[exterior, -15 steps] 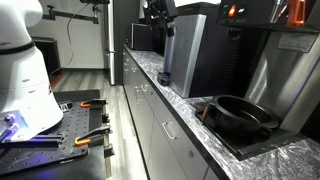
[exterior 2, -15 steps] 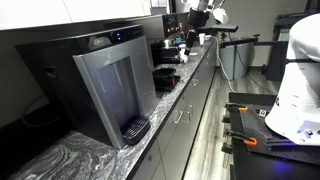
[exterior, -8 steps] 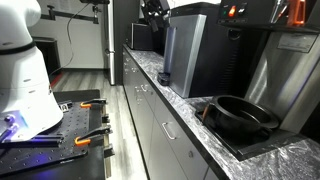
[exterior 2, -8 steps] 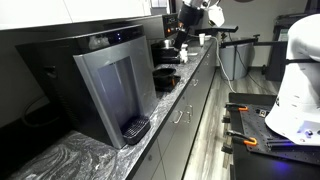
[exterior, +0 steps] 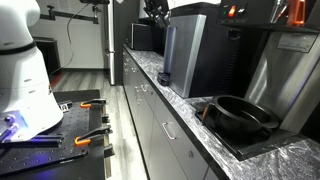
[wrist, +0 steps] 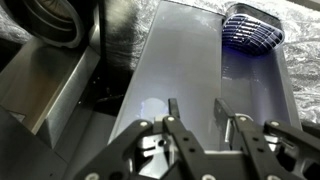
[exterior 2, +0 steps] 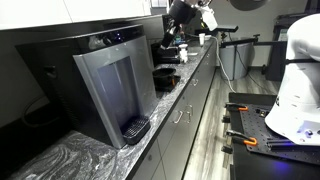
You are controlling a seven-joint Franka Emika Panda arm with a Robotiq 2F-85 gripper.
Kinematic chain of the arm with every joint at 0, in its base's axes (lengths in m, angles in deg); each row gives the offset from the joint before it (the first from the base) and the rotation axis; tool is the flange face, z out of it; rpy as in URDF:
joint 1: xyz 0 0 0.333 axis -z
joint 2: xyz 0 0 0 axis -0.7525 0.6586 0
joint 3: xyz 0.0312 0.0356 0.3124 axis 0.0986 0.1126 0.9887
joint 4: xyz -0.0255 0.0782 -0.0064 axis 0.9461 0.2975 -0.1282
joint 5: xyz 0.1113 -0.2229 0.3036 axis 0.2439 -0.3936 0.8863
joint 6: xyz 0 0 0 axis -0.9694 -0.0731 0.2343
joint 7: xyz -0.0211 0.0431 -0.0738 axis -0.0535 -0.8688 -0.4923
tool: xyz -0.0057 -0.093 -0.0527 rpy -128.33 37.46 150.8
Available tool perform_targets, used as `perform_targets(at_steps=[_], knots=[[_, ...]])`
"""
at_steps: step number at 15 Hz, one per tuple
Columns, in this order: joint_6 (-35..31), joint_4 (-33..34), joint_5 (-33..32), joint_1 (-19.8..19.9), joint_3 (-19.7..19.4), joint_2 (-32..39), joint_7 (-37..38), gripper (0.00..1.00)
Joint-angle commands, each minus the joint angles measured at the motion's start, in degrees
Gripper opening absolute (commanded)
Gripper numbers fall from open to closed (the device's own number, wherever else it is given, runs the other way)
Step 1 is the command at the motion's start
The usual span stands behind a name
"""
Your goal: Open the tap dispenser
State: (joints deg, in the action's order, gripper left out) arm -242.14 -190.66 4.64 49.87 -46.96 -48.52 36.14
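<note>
The tap dispenser [exterior: 183,55] [exterior 2: 115,85] is a tall box with a silver-grey front panel and black sides, standing on the counter. From the wrist view I look down along its front panel [wrist: 180,60] to the ribbed drip tray [wrist: 250,33]. My gripper [exterior: 155,12] [exterior 2: 176,28] hangs high, near the dispenser's top edge. In the wrist view the gripper [wrist: 207,125] shows two dark fingers standing apart with only the panel behind the gap. Nothing is held.
A round black pan [exterior: 240,115] [wrist: 50,20] sits on the speckled counter [exterior: 170,85] beside the dispenser. A smaller dark box appliance [exterior: 140,37] stands further along. A white robot base [exterior: 25,70] and a tool table stand across the aisle.
The arm has shifted along the counter toward the dispenser's top and sits a little higher in an exterior view. The dispenser and pan have not moved.
</note>
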Motion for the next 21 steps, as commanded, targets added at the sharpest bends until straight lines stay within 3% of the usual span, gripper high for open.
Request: perform_targets(at_steps=[1,2,3,5,12,21], knots=[[-7.67,0.06,0.10,-0.19,0.15,3.39,0.10,0.12],[-9.42,0.05,0.17,-0.17,0.21,3.96,-0.04,0.03],[-10.95,0.04,0.35,-0.23,0.32,4.52,-0.05,0.00],[-13.15,0.02,0.62,-0.35,0.41,5.50,-0.29,0.00],[-11.46,0.03,0.69,-0.56,0.19,5.20,-0.90,0.00],[-10.40,2.80,0.24,-0.99,5.50,3.68,0.91,0.00]])
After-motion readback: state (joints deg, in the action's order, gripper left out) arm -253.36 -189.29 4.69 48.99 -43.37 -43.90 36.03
